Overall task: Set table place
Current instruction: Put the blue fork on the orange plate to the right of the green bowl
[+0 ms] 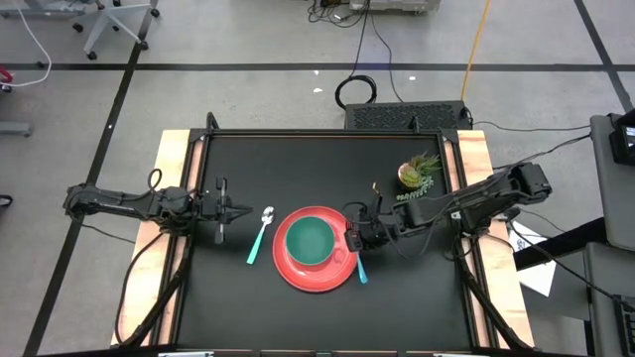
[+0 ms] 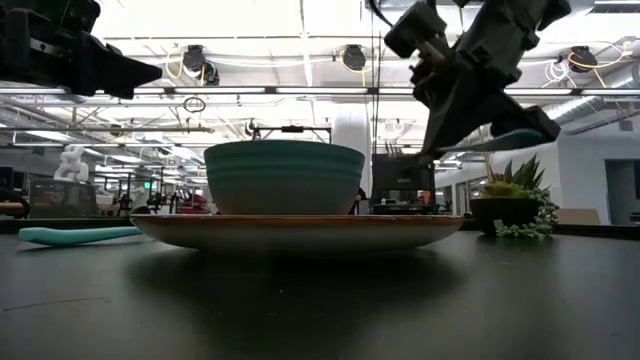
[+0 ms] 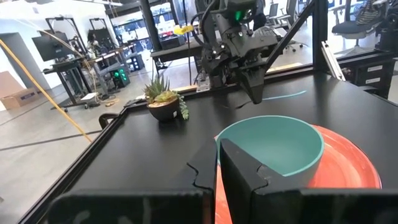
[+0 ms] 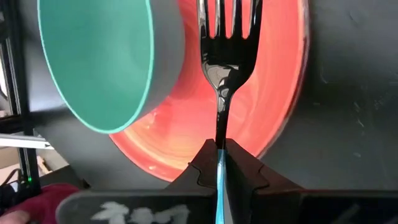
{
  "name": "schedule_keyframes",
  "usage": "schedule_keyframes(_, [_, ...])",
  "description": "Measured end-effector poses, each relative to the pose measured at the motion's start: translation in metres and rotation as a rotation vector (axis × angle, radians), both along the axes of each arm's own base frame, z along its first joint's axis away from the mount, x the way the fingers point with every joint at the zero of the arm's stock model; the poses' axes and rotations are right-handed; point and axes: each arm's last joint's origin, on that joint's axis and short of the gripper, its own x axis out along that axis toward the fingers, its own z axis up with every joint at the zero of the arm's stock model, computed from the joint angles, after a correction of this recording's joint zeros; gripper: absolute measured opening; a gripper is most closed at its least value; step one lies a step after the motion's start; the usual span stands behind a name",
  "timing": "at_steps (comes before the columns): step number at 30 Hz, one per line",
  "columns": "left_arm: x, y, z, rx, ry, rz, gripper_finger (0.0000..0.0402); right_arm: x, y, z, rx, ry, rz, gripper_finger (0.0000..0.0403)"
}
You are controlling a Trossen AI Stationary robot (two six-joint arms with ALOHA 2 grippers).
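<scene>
Red plate (image 1: pixel 316 264) sits near the middle of the black bench (image 1: pixel 298 169) on my overhead feed, with the teal bowl (image 1: pixel 311 240) resting in it. I see the spoon (image 1: pixel 260 236) lying flat just left of the plate, mint handle angled toward the near edge. My right tool (image 1: pixel 354 238) is at the plate's right rim, pinching the blue-handled fork (image 1: pixel 360 266), whose handle trails off beside the rim. My left tool (image 1: pixel 238 209) hangs over the bench left of the spoon, fingers pressed together and holding nothing. A small potted plant (image 1: pixel 418 172) stands near the far right side.

From bench height, I see the bowl (image 2: pixel 285 177) sitting upright on the plate (image 2: pixel 297 231), the spoon handle (image 2: pixel 78 235) lying flat to one side, and the right tool (image 2: pixel 480 128) up off the surface with the fork handle (image 2: pixel 515 140) sticking out of it, raised clear of the bench. The potted plant (image 2: pixel 512 200) stands behind.

Through the left wrist camera I look across the bowl (image 3: pixel 273 146) and plate (image 3: pixel 342 165) at the right tool (image 3: pixel 252 93) tipped down beyond them.

Through the right wrist camera the fork (image 4: pixel 225 56) is clamped between the fingers (image 4: pixel 205 163) by its handle, its tines out over the plate (image 4: pixel 273 93) just beside the bowl (image 4: pixel 99 62).
</scene>
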Motion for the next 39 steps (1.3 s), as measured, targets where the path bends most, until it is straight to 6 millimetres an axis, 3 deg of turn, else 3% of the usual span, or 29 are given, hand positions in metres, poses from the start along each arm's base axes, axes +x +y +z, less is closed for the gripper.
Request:
schedule_keyframes(20, [0.0,0.0,0.0,-0.015,0.004,0.0,0.0026,0.018,-0.029,-0.008,-0.07,-0.073,0.003,0.0])
schedule_keyframes(39, [0.0,0.0,-0.001,-0.014,0.007,0.001,0.0026,0.017,-0.031,-0.01,-0.078,-0.06,0.014,0.0])
